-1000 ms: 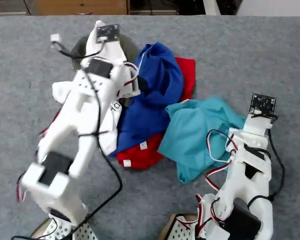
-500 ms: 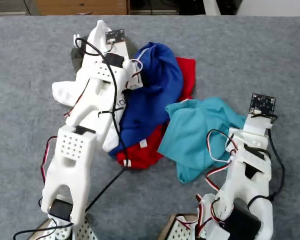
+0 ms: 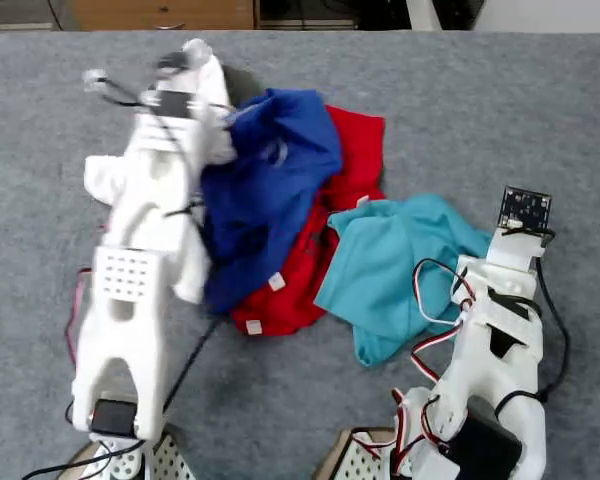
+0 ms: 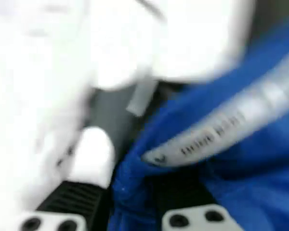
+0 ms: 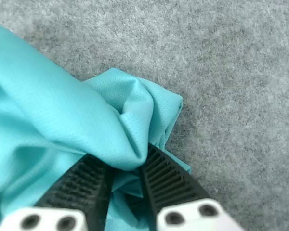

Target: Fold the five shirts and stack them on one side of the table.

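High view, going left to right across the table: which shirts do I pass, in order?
White shirt → blue shirt → red shirt → teal shirt.

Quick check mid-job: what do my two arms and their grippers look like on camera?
The left arm and right arm are blocky white plastic with black motors and perforated bases. Red, white and black wires loop along the right arm; a black cable trails the left. The right gripper has black ribbed pads on white screw-holed brackets.
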Controlling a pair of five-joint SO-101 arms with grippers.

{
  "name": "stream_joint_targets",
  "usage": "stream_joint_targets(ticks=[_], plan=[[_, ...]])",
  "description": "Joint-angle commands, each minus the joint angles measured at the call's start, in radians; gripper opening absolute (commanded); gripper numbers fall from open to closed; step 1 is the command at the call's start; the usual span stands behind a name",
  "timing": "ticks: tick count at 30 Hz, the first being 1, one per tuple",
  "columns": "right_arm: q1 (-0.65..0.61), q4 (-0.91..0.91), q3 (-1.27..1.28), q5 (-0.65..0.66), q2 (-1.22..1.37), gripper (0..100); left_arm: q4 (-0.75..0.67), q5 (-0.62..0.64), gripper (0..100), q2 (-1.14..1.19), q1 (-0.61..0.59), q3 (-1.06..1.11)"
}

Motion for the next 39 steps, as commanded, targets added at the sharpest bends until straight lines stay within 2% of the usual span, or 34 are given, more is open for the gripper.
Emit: stream_joint_targets(ticks=[1, 5, 12, 15, 19, 24, 29, 32, 36, 39], plan=[[-0.015, -0.011, 0.004, 0.006, -0.016, 0.5, 0.087, -0.1, 2, -0.001, -0.241, -0.147], [-0.016, -0.011, 0.004, 0.006, -0.016, 0.5, 0.124, -0.183, 2, -0.001, -0.405, -0.302], [-0.018, -0.011, 0.004, 0.006, -0.016, 0.5, 0.124, -0.19, 2, -0.002, -0.628, -0.462], [-0.019, -0.011, 0.005, 0.006, -0.016, 0.5, 0.143, -0.129, 2, -0.027, -0.678, -0.46], [-0.019, -0.011, 0.005, 0.006, -0.016, 0.5, 0.153, -0.055, 2, -0.071, -0.684, -0.462], [-0.019, -0.011, 0.005, 0.006, -0.016, 0.5, 0.153, 0.009, 4, -0.216, -0.674, -0.46], [-0.019, -0.011, 0.005, 0.006, -0.016, 0.5, 0.153, 0.146, 19, -0.389, -0.611, -0.46], [-0.019, -0.011, 0.005, 0.006, -0.016, 0.5, 0.153, 0.193, 26, -0.46, -0.511, -0.46], [-0.019, -0.011, 0.005, 0.006, -0.016, 0.5, 0.153, 0.195, 26, -0.484, -0.336, -0.44], [-0.019, -0.011, 0.005, 0.006, -0.016, 0.5, 0.155, 0.195, 26, -0.484, -0.186, -0.333]])
